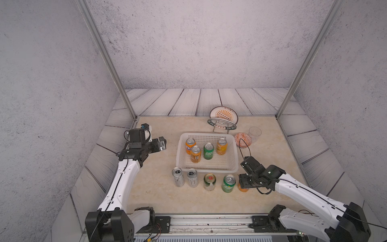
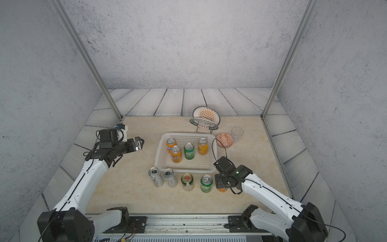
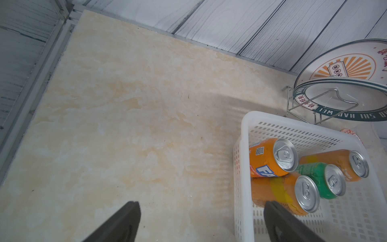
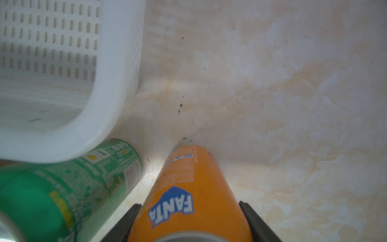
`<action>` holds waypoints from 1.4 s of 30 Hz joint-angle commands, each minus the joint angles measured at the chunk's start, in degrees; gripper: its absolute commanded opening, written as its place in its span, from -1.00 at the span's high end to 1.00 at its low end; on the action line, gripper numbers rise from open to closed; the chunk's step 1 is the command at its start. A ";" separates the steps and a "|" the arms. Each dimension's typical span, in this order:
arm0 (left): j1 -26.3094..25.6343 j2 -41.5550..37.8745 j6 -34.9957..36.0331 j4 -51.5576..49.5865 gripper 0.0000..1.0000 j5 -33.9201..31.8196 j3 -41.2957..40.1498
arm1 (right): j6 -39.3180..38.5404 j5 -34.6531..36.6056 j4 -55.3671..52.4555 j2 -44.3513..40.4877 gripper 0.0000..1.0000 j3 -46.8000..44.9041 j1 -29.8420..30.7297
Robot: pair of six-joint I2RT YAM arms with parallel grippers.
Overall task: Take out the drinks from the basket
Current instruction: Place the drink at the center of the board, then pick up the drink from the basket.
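In both top views the white basket (image 1: 209, 169) sits mid-table with 4 drinks upright inside: 3 orange cans (image 1: 195, 155) and 1 green can (image 1: 208, 151). At the basket's 6 o'clock, outside it, a row stands on the marble table (image 1: 152, 188): 2 slim silver cans (image 1: 178, 177), a gold-banded green can (image 1: 209, 181) and a plain green can (image 1: 228, 183). Off the basket's 5 o'clock corner, at the row's 3 o'clock end, the right gripper (image 1: 243, 185) points down over a Fanta can (image 1: 243, 190), which it mostly hides. The left gripper (image 1: 162, 144) hovers at the basket's 9 o'clock, apart from it. Plates on a wire rack (image 1: 223, 117) stand at 12 o'clock; a red-patterned bowl (image 1: 241, 139) and a clear glass cup (image 1: 255, 132) sit at 2 o'clock.

In the left wrist view, the left fingers (image 3: 129, 211) are spread wide and released, with only bare tabletop between them. The basket's corner and its 4 cans lie beyond one finger.

In the right wrist view, the right fingers (image 4: 132, 215) press against both sides of the Fanta can, grasping it. It stands upright, base at the tabletop. The plain green can is just beside it, and the basket's rounded corner is near, not touching the Fanta can.
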 commanded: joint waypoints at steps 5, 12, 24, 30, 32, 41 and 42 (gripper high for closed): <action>0.56 0.61 0.62 -0.57 -0.97 0.16 1.14 | -0.33 2.28 0.22 1.04 -0.42 -0.19 0.16; 0.53 0.78 0.66 -0.54 -0.97 0.23 1.10 | -0.65 1.22 -0.70 0.49 -0.61 0.83 0.09; 0.43 0.83 1.63 0.82 -0.97 3.98 0.80 | -1.64 2.19 -7.35 -3.81 -0.76 6.03 0.09; 0.22 0.98 1.63 1.86 -0.97 5.91 0.47 | -2.90 4.84 -11.84 -5.13 -0.85 10.27 0.11; -0.08 1.13 1.69 1.88 -0.97 6.09 0.49 | -3.51 5.94 -11.86 -6.07 -0.88 11.25 0.13; -3.53 2.07 2.71 0.67 -0.97 4.44 1.52 | -9.62 10.69 -10.30 -5.85 -0.99 15.86 -0.98; -4.48 2.45 3.34 -0.17 -0.97 3.45 2.14 | -10.25 11.17 -10.33 -5.03 -0.99 16.34 -1.22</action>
